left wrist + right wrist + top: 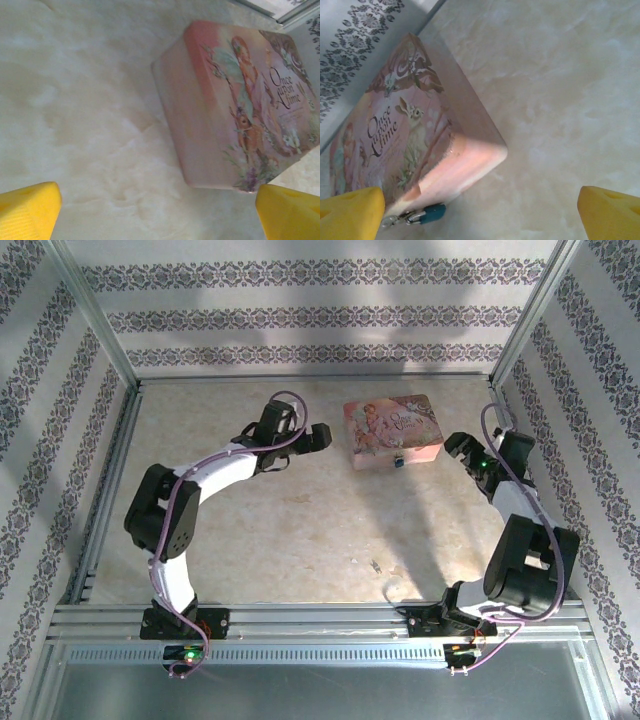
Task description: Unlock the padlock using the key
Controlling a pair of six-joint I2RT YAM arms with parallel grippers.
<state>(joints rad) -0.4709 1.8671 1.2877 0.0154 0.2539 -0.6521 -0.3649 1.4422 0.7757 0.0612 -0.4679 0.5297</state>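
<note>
Cream marbled tabletop (300, 530) under the padlock (421, 216) — striped damask wallpaper (300, 315) around.

On the lid of the pink box (215, 125), in dark curly handwriting: "Once upon a time", printed beside a painted girl and a rabbit. Same words, "Once upon a time", readable on this lid from the right wrist camera too. From the top camera, lettering on the lid small but readable.

Pink box (393, 430) backs padlock (427, 214), blocks far side; table (300, 530) before it open
</note>
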